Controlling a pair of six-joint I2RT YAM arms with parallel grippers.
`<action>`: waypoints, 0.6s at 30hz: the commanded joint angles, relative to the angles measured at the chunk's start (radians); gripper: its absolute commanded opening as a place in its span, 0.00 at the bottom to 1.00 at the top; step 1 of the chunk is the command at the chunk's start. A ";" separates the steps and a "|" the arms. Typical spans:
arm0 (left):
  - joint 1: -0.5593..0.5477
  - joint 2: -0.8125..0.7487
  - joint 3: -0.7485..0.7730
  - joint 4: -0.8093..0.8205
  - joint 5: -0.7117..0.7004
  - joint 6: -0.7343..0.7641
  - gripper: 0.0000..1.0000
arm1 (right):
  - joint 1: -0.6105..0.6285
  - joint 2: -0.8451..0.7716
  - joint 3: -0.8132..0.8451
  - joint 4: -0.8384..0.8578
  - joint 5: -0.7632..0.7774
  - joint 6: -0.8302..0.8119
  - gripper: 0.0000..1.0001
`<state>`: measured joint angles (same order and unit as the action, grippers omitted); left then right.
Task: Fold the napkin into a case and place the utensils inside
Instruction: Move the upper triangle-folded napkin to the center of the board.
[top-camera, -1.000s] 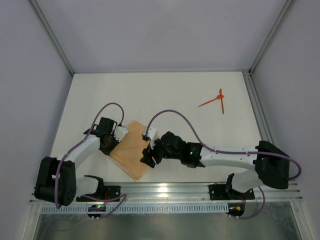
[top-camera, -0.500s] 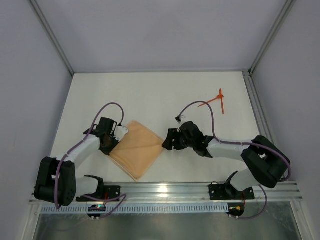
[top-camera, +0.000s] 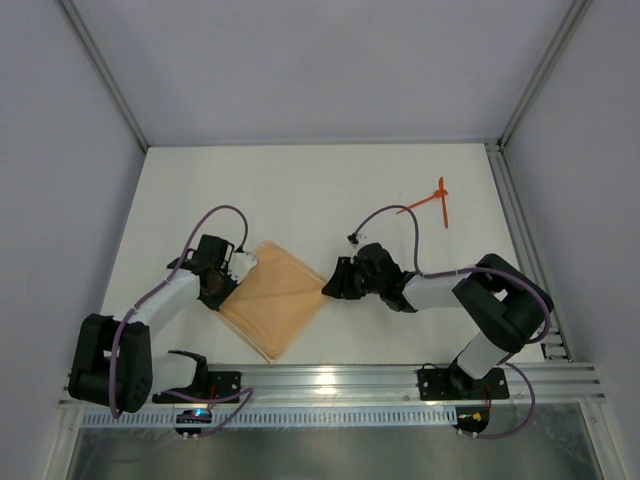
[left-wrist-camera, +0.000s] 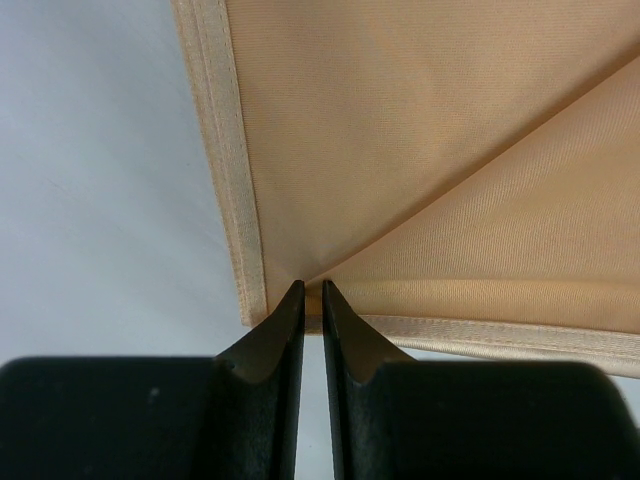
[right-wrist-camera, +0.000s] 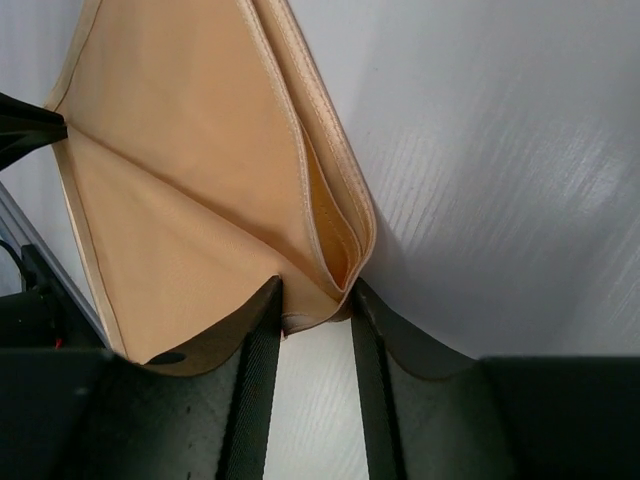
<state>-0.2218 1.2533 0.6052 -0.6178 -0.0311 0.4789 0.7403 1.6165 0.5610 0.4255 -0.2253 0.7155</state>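
Note:
The peach-orange napkin (top-camera: 272, 297) lies folded as a diamond on the white table, with a diagonal fold line showing in both wrist views (left-wrist-camera: 420, 150) (right-wrist-camera: 190, 170). My left gripper (top-camera: 240, 266) is shut on its left corner, the cloth pinched between the fingertips (left-wrist-camera: 312, 298). My right gripper (top-camera: 330, 284) is at the right corner. Its jaws stand partly apart, and the layered folded corner sits between them (right-wrist-camera: 315, 305), touching both fingers. The two orange-red utensils (top-camera: 432, 200) lie crossed at the far right of the table, well away from both grippers.
An aluminium rail (top-camera: 330, 378) runs along the near edge by the arm bases. Grey enclosure walls stand on the left, back and right, with a metal strip (top-camera: 515, 225) down the right side. Purple cables loop above both wrists.
My right gripper swung from the napkin's near-right edge out to its right corner, and its jaws narrowed around that corner. The left gripper has kept its hold and has not moved.

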 joint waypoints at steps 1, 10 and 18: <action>0.001 -0.025 0.004 0.020 0.003 0.009 0.14 | -0.005 0.016 0.003 0.012 -0.003 0.013 0.36; 0.001 -0.066 0.025 -0.011 0.100 0.007 0.14 | -0.090 0.080 0.100 -0.047 -0.040 -0.036 0.10; -0.002 -0.075 0.125 -0.030 0.247 -0.003 0.25 | -0.139 0.195 0.296 -0.162 -0.063 -0.119 0.07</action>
<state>-0.2222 1.1954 0.6544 -0.6491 0.1158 0.4789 0.6178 1.7760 0.7704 0.3092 -0.2752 0.6510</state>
